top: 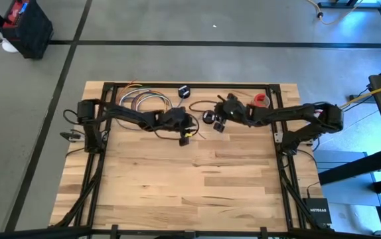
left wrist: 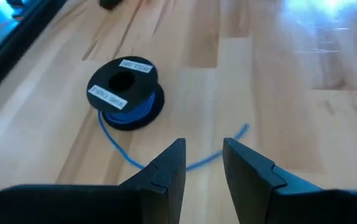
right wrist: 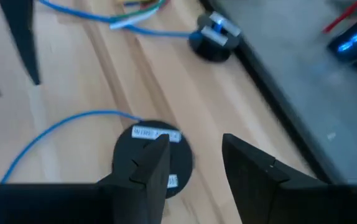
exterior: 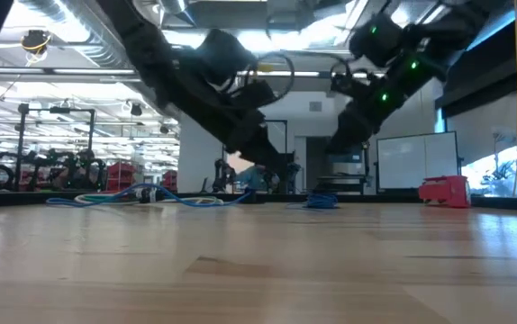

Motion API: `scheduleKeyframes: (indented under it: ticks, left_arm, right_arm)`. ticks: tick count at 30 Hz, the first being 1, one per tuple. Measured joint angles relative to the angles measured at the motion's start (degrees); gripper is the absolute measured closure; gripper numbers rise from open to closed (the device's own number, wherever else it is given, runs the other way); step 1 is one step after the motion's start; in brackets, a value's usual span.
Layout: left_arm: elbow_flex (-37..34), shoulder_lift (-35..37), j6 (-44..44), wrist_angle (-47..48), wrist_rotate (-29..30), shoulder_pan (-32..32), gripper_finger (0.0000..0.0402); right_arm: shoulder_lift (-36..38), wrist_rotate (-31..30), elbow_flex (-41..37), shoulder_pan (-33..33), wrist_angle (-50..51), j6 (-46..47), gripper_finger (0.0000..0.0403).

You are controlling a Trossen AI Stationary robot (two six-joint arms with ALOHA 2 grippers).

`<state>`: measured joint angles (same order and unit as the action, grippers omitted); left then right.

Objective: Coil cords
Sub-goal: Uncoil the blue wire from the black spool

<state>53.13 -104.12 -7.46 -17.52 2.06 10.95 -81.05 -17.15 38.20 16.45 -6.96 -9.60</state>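
Blue cord (left wrist: pixel 125 155), thin and smooth, trails across your pale wood-plank table (top: pixel 190 192) from a black round spool (left wrist: pixel 125 93) with white labels, wound with more of it. Your left gripper (left wrist: pixel 203 168) hovers just short of that spool, its dark angular jaws parted a little with the cord's loose end lying on the wood under the gap, gripping nothing. Your right gripper (right wrist: pixel 194 165) hangs over the same spool (right wrist: pixel 153 155), jaws apart and empty. Near the table's far edge sit a second black spool (right wrist: pixel 213 38) and looped coloured wires (top: pixel 144 101).
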Motion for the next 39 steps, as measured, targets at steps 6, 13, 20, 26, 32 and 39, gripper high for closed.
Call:
scheduleKeyframes:
  ticks: [6, 13, 20, 26, 32, 39]
  left_arm:
    - [4.66, -5.48, -3.82, 2.67, -1.71, 0.78, 0.0302]
    - [9.13, -6.16, 4.57, 8.96, -1.29, 1.32, 0.0302]
    - [9.74, -7.92, 12.97, 8.77, 2.94, 4.59, 0.0302]
    - [11.49, -12.19, 14.9, 7.59, 3.18, 6.53, 0.0302]
    - [14.81, -13.86, 12.38, 8.38, 3.02, 5.57, 0.0302]
    - [14.79, -13.86, 11.15, 9.85, 7.58, 5.74, 0.0302]
  right_arm:
    - [-4.74, 5.16, -0.02, 4.63, 0.53, 0.67, 0.0251]
    - [-6.97, 5.95, -0.02, 4.53, 0.29, 5.05, 0.0251]
    - [-7.35, 5.76, 0.02, 4.58, -3.2, 8.04, 0.0251]
    - [-7.33, 4.3, 0.0, 4.58, -5.43, 7.86, 0.0251]
    - [-7.33, 4.31, 0.0, 4.56, -3.93, 8.08, 0.0251]
    - [-7.33, 4.31, 0.0, 4.56, -2.51, 8.39, 0.0251]
